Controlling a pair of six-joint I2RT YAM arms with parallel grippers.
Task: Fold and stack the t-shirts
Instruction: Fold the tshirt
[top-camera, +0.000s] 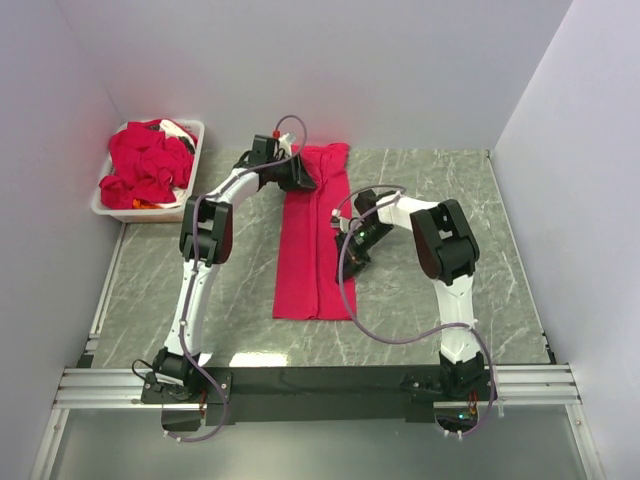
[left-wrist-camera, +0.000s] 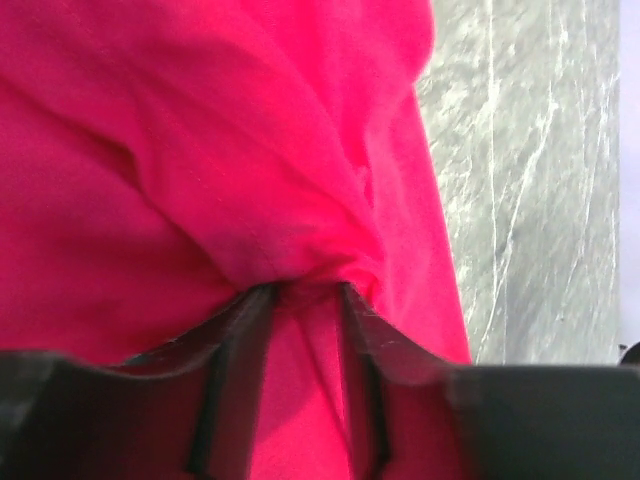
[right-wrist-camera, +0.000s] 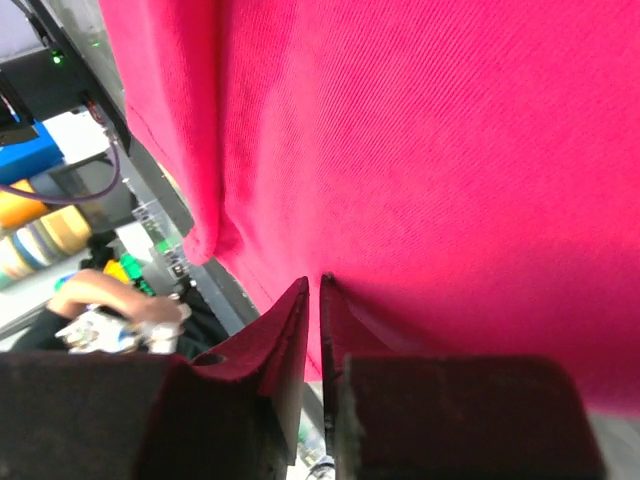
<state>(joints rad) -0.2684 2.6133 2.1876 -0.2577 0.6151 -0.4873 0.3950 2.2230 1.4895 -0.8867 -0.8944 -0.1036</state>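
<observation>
One crimson t-shirt (top-camera: 312, 262) lies folded into a long narrow strip down the middle of the marbled table (top-camera: 440, 180). My left gripper (top-camera: 300, 176) is at the strip's far end. In the left wrist view it (left-wrist-camera: 305, 290) is partly open on the t-shirt (left-wrist-camera: 200, 130), with fabric bunched between the fingertips. My right gripper (top-camera: 351, 247) is at the strip's right edge, towards the near end. In the right wrist view its (right-wrist-camera: 313, 282) jaws are almost together on the edge of the t-shirt (right-wrist-camera: 450, 130).
A white plastic bin (top-camera: 198, 140) at the back left corner holds a heap of more crimson t-shirts (top-camera: 148, 165). White walls stand close on the left, back and right. The metal rail with the arm bases (top-camera: 320, 385) runs along the near edge.
</observation>
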